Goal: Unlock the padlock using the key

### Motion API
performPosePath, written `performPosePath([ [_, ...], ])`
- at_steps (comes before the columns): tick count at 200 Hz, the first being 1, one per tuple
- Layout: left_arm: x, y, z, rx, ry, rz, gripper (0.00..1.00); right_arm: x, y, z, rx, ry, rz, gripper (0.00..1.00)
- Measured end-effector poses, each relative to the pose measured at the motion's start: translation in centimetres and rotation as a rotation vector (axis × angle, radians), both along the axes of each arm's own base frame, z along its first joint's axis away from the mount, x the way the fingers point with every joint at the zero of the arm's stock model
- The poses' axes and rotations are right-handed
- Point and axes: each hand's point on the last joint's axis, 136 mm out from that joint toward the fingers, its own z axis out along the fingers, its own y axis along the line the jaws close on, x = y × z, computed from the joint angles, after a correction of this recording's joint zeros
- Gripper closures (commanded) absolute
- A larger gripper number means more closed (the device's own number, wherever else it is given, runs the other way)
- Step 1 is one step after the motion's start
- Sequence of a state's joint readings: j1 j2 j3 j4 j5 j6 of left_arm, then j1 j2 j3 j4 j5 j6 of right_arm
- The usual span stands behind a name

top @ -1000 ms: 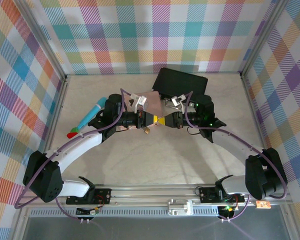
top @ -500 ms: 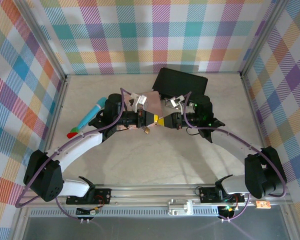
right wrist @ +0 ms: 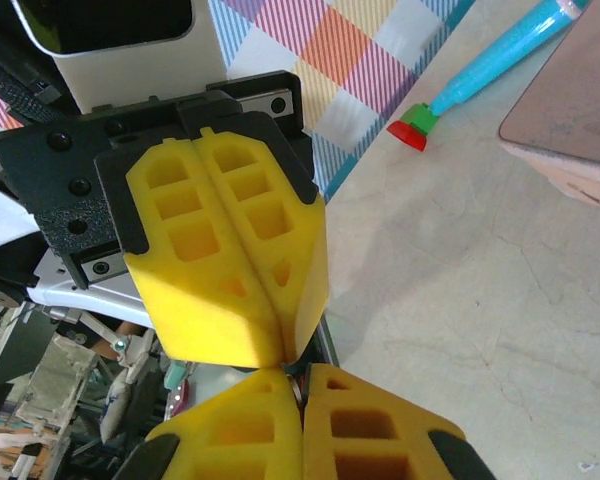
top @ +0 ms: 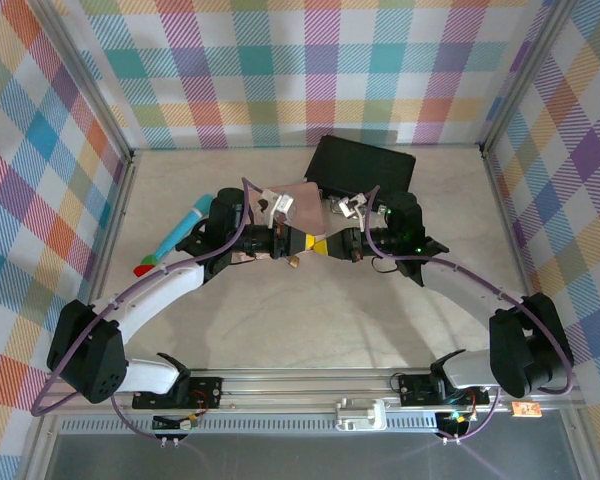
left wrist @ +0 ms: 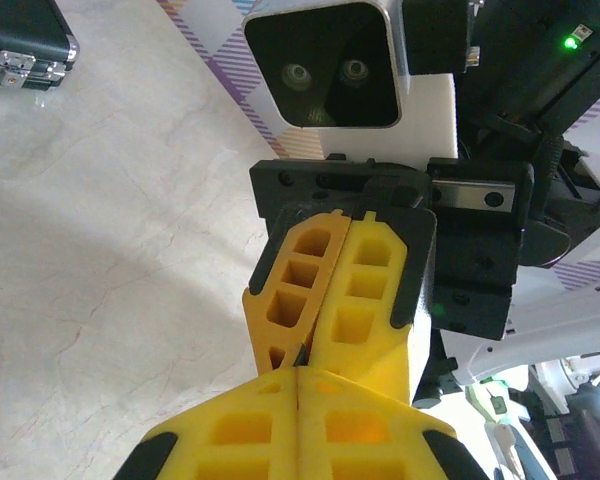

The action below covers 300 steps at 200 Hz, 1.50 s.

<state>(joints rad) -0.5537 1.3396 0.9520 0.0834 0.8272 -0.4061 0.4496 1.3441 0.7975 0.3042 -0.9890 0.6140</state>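
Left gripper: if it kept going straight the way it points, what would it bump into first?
The right gripper: their yellow fingertips face each other almost tip to tip, so it would likely meet those first.

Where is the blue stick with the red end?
In the top view, the blue stick lies on the left side of the table, between the left arm and the checked wall.

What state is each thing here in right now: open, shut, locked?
left gripper: shut, tip to tip with the other arm's.
right gripper: shut.
padlock: by the left gripper's tip, too small to tell if locked.
black case: closed.
pink tin: lid on, as far as shows.
blue stick: lying on the table.
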Motion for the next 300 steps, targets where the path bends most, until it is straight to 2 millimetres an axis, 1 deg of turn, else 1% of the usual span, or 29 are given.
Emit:
performPosePath([
  [25, 0.0, 0.0, 0.0, -0.001, 0.0, -0.001, 0.99, 0.0, 0.0, 0.0, 0.0, -0.001, 0.001, 1.0],
  [28, 0.0, 0.0, 0.0, -0.001, 0.001, 0.001, 0.95, 0.0, 0.0, 0.0, 0.0, -0.001, 0.001, 1.0],
  [35, 0.1, 0.0, 0.0, 0.0, 0.004, 0.006, 0.79, 0.0, 0.0, 0.0, 0.0, -0.001, 0.0, 1.0],
  [42, 0.2, 0.1, 0.0, 0.002, 0.003, 0.017, 0.58, 0.1, 0.0, 0.0, -0.001, -0.001, -0.003, 1.0],
  [48, 0.5, 0.2, 0.0, 0.007, 0.006, 0.038, 0.45, 0.1, 0.0, 0.0, -0.001, -0.002, -0.005, 1.0],
  [58, 1.0, 0.5, 0.0, 0.016, 0.004, 0.081, 0.31, 0.3, 0.0, 0.0, -0.004, -0.004, -0.016, 1.0],
  [66, 1.5, 0.9, 0.1, 0.02, -0.002, 0.125, 0.27, 0.5, -0.1, -0.1, -0.007, -0.006, -0.031, 1.0],
  [79, 2.2, 1.8, 0.1, 0.026, -0.01, 0.215, 0.26, 0.8, -0.2, -0.4, -0.017, -0.002, -0.057, 1.0],
  [90, 2.8, 2.9, 0.0, 0.027, -0.014, 0.303, 0.26, 1.2, -0.4, -1.1, -0.033, 0.014, -0.096, 1.0],
  [100, 3.3, 4.0, -0.4, 0.03, -0.009, 0.39, 0.27, 1.6, -0.6, -1.9, -0.051, 0.032, -0.131, 1.0],
  [112, 4.0, 5.5, -1.5, 0.034, 0.018, 0.505, 0.28, 2.1, -0.9, -3.0, -0.076, 0.056, -0.179, 1.0],
  [125, 4.6, 7.2, -3.5, 0.047, 0.07, 0.627, 0.29, 2.7, -1.3, -4.4, -0.105, 0.084, -0.239, 1.0],
  [139, 4.7, 8.9, -6.5, 0.08, 0.136, 0.748, 0.29, 3.2, -1.9, -5.8, -0.137, 0.11, -0.301, 1.0],
  [157, 3.8, 9.8, -9.8, 0.143, 0.195, 0.846, 0.29, 3.9, -2.7, -7.6, -0.178, 0.144, -0.381, 1.0],
  [168, 3.1, 9.6, -11.0, 0.179, 0.21, 0.876, 0.29, 4.2, -3.3, -8.5, -0.203, 0.16, -0.428, 1.0],
  [179, 2.8, 9.1, -11.5, 0.196, 0.204, 0.901, 0.28, 4.6, -3.8, -9.3, -0.226, 0.174, -0.471, 1.0],
  [193, 2.6, 8.5, -12.4, 0.235, 0.192, 0.93, 0.28, 4.9, -4.3, -9.9, -0.243, 0.178, -0.507, 1.0],
  [208, 2.8, 7.8, -14.0, 0.295, 0.179, 0.962, 0.28, 5.1, -4.6, -10.1, -0.252, 0.178, -0.53, 1.0],
  [232, 3.4, 6.8, -16.3, 0.388, 0.15, 1.012, 0.29, 5.2, -4.9, -10.3, -0.257, 0.178, -0.551, 1.0],
  [256, 4.6, 6.0, -18.3, 0.442, 0.129, 1.055, 0.3, 5.2, -5.0, -9.8, -0.246, 0.168, -0.563, 1.0],
  [277, 5.9, 5.5, -19.7, 0.477, 0.109, 1.089, 0.32, 5.2, -5.1, -9.3, -0.236, 0.155, -0.568, 1.0],
  [300, 7.0, 4.9, -20.5, 0.505, 0.087, 1.118, 0.36, 5.2, -5.1, -9.1, -0.233, 0.15, -0.571, 1.0],
])
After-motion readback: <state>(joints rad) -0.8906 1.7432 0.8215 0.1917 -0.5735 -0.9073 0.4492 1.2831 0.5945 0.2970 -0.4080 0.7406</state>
